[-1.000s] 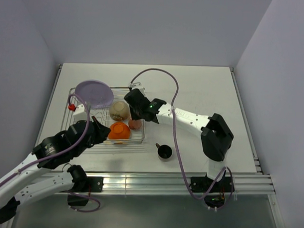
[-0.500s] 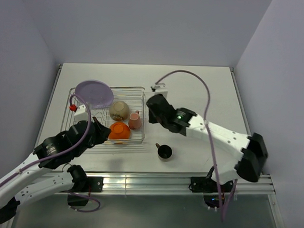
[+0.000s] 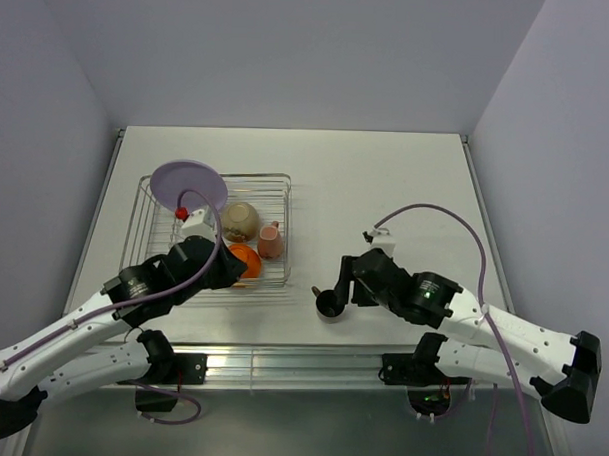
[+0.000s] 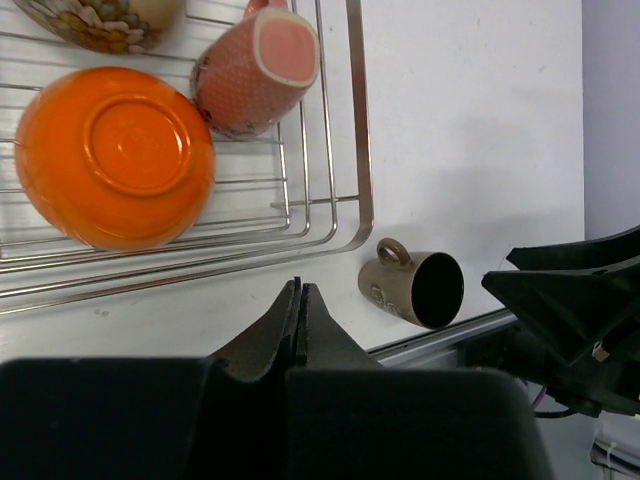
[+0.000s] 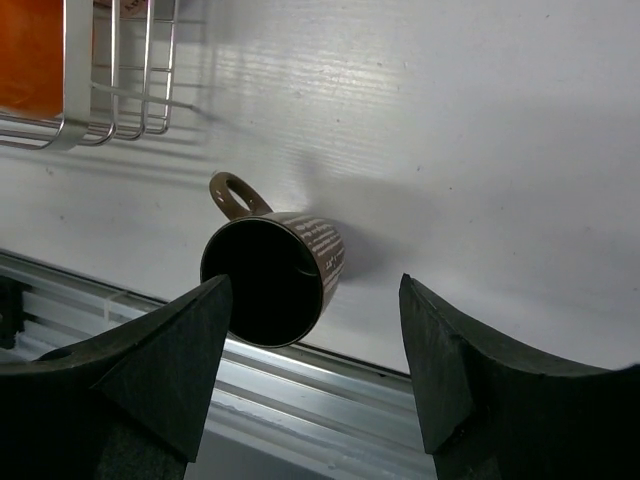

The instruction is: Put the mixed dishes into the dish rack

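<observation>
The dish rack (image 3: 287,227) holds the lilac plate (image 3: 189,184) standing at its far left, the beige bowl (image 3: 240,221), the upside-down orange bowl (image 4: 115,155) and the pink cup (image 3: 270,240) upside down. On the table near the front edge the small dark cup (image 5: 275,280) stands upright, its mouth facing my right wrist camera. My right gripper (image 5: 315,285) is open around the cup, whose rim is close to the left finger and apart from the right one. My left gripper (image 4: 300,290) is shut and empty, hovering over the rack's front right corner.
The table's front metal rail (image 5: 300,390) runs just below the dark cup. The rack's front wire rim (image 4: 200,262) lies between my left gripper and the orange bowl. White table (image 3: 386,191) stretches right of the rack.
My right gripper left the pink cup in the rack, swung over to the dark cup and opened. My left arm shifted right over the rack's front.
</observation>
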Robot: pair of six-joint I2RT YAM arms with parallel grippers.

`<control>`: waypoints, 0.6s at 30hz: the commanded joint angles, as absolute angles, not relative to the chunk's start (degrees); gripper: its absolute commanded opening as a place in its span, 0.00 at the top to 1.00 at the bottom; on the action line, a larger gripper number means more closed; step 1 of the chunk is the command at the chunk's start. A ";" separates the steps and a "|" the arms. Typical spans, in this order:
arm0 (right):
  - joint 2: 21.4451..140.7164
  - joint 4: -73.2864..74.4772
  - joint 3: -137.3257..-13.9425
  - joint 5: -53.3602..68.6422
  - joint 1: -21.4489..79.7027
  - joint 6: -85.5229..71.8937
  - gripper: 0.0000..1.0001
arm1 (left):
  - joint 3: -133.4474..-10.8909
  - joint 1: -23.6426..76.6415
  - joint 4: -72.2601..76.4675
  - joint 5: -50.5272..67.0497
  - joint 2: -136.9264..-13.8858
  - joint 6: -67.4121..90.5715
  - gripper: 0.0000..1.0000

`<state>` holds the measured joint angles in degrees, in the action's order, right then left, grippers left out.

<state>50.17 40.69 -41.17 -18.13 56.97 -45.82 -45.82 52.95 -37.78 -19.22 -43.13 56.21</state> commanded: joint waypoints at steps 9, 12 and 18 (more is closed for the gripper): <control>52.63 34.55 -34.90 -14.24 58.36 -48.69 0.33 | -45.53 52.82 -32.43 -15.47 -44.74 55.72 0.91; 55.62 31.73 -33.93 -13.71 58.62 -48.87 0.39 | -45.53 52.82 -32.43 -15.73 -44.12 55.64 0.65; 58.97 29.53 -34.19 -14.50 58.71 -48.87 0.75 | -46.58 52.82 -33.22 -15.82 -44.38 55.02 0.22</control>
<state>58.33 32.58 -33.82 -13.61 58.35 -48.60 -45.28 52.95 -34.52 -16.19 -44.73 56.03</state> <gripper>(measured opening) 0.294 0.744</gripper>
